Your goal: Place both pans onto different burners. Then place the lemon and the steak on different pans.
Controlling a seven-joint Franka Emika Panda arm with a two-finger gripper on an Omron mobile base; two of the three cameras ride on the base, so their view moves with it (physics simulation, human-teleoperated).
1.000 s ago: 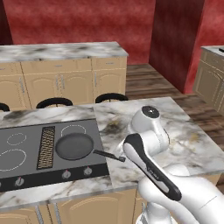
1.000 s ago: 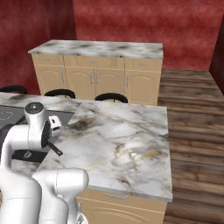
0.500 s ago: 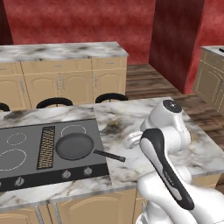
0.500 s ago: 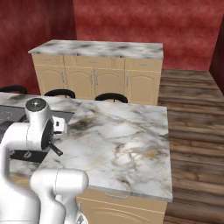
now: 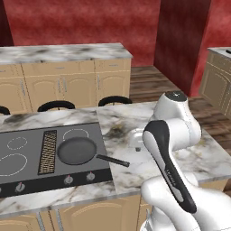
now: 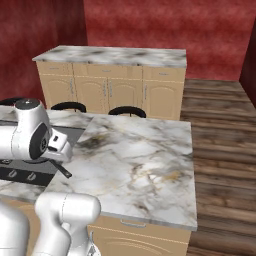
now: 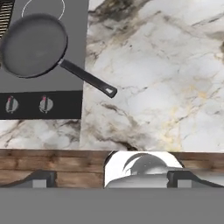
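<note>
One black pan [image 5: 76,151] lies on the right side of the dark cooktop [image 5: 27,173], just in front of a small burner ring [image 5: 74,133]. Its thin handle [image 5: 113,160] points right, out over the marble counter. From above, the hand view looks straight down on this pan [image 7: 33,43] and its handle [image 7: 87,78]. My gripper [image 7: 116,180] hangs high over the counter's front edge, to the right of the handle. It is open and holds nothing, its dark fingertips [image 7: 41,179] far apart. The lemon and the steak are out of view.
Two more burner rings [image 5: 17,143] [image 5: 11,162] lie left of the ribbed vent grille [image 5: 47,152]. Knobs [image 5: 68,180] line the cooktop's front. The marble island counter [image 6: 145,155] stretches right. A second counter with cabinets [image 6: 115,55] stands behind, across some stools [image 5: 115,100].
My arm has swung to the right and risen, with the elbow now further right in the left base view. The pan has not moved, and the gripper has stayed open.
</note>
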